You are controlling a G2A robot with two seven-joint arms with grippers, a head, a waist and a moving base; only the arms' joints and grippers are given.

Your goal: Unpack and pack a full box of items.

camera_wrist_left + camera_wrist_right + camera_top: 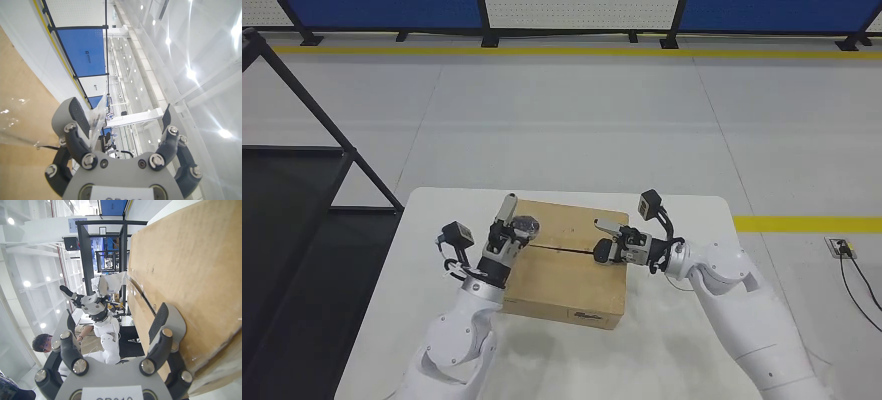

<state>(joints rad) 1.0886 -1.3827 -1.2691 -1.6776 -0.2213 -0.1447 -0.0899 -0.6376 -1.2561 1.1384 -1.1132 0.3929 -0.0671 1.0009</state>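
Presently, the cardboard box (pixel 562 285) is found closed on the white table (pixel 682 330), its top flaps met along a seam (pixel 560 246) that runs from one gripper towards the other. The left gripper (pixel 510 230) is placed over the box's left edge at one end of the seam. The right gripper (pixel 605 243) is placed over the opposite end, so the box lies beneath and between the two. In the left wrist view the left gripper's jaws are seen spread wide. Nothing is clamped between them, but a crumpled strip of clear film (pixel 97 113) is noted clinging to one finger pad (pixel 79 115). In the right wrist view the same film is seen as a pale bunch at that gripper, reaching to the seam's end. The right gripper's jaws are likewise held wide apart, with nothing gripped. One finger (pixel 158 321) is laid close against the box top just beside the seam, though contact cannot be confirmed. The other finger is held clear of the cardboard.
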